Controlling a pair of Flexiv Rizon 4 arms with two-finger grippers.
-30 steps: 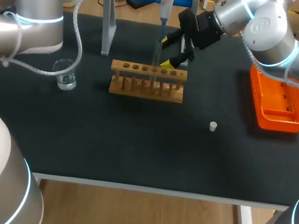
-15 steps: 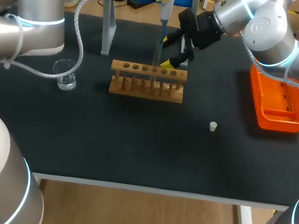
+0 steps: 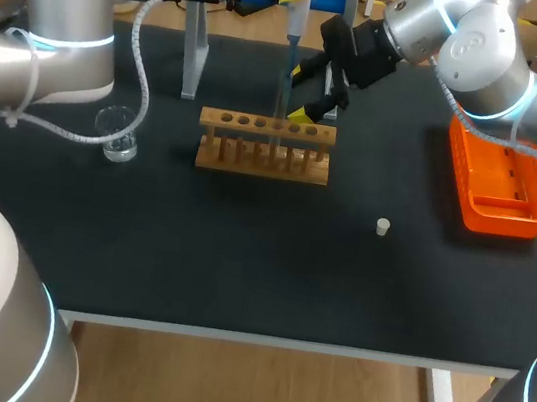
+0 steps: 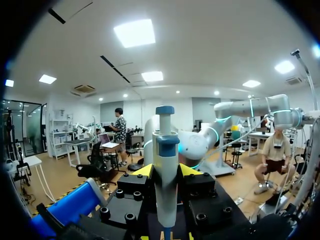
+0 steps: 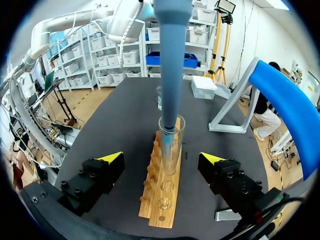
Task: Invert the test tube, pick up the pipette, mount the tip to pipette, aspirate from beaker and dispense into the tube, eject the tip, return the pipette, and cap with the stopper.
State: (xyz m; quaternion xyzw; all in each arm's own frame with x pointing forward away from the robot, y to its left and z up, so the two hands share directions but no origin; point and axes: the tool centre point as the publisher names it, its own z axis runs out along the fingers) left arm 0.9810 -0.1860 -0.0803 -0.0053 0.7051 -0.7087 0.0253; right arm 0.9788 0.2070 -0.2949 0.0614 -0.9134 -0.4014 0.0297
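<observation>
The wooden rack (image 3: 264, 147) stands at mid-table with one glass test tube (image 5: 170, 145) upright in it. My left gripper (image 4: 165, 172) is shut on the white-and-blue pipette (image 4: 165, 180), holding it upright above the rack. In the head view the pipette (image 3: 296, 18) hangs over the tube (image 3: 282, 112). Its blue tip (image 5: 171, 75) reaches into the tube's mouth. My right gripper (image 5: 162, 159) is open with the tube between its fingers, apart from both. It shows in the head view as the right gripper (image 3: 313, 91) just behind the rack. The white stopper (image 3: 382, 226) lies right of the rack.
A glass beaker (image 3: 117, 133) with clear liquid stands left of the rack. An orange tray (image 3: 501, 185) sits at the right edge. The pipette stand (image 3: 195, 49) with a blue top rises behind the rack. A white box (image 5: 202, 87) lies beyond the rack.
</observation>
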